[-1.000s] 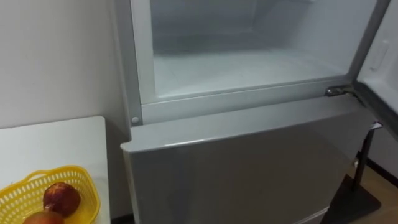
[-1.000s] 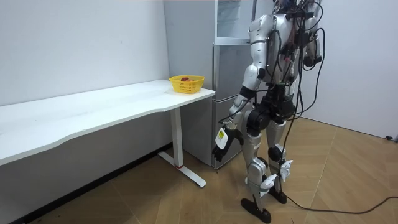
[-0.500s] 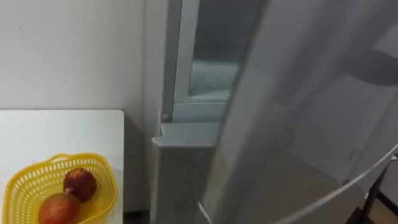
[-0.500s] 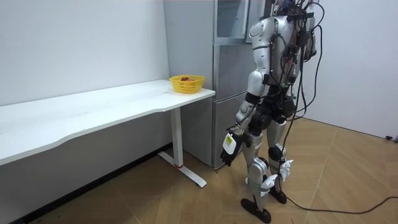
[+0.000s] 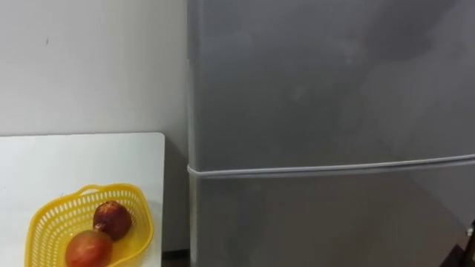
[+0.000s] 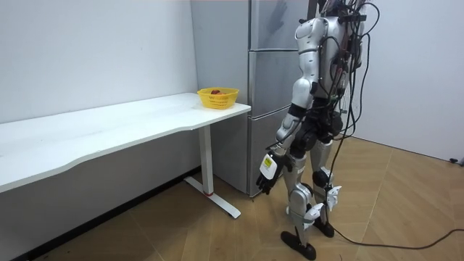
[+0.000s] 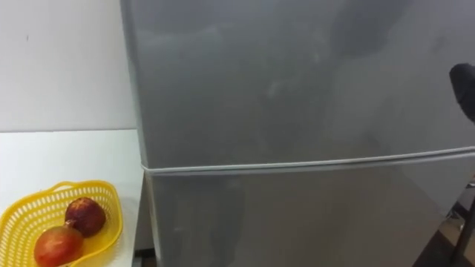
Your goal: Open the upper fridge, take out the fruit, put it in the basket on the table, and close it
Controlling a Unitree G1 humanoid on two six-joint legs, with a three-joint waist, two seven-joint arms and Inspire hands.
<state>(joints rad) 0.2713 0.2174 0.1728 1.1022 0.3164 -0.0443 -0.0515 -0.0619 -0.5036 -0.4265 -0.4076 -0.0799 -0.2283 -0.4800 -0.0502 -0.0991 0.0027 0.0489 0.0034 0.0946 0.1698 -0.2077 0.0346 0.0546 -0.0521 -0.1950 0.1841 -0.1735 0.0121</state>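
Note:
The grey fridge (image 5: 319, 81) fills the view before me, and its upper door (image 7: 297, 74) is closed flush above the lower door (image 5: 319, 222). I stand right in front of the fridge (image 6: 272, 29). My left hand (image 6: 267, 168) hangs low beside my thigh with relaxed fingers and holds nothing. A dark shape at the right edge, against the upper door, is my right hand (image 7: 464, 89); how its fingers stand cannot be made out. A yellow basket (image 5: 44, 215) on the white table (image 5: 74, 159) holds a dark red fruit (image 5: 112, 219) and a red-orange fruit (image 5: 88, 248).
The long white table (image 6: 109, 127) runs along the wall to the room view's left of the fridge, with the basket (image 6: 217, 97) at its near end. Wooden floor lies open behind me.
The upper fridge door has swung shut; a second ago the empty compartment stood open. My head view has shifted toward the left. My left arm swung slightly at my side.

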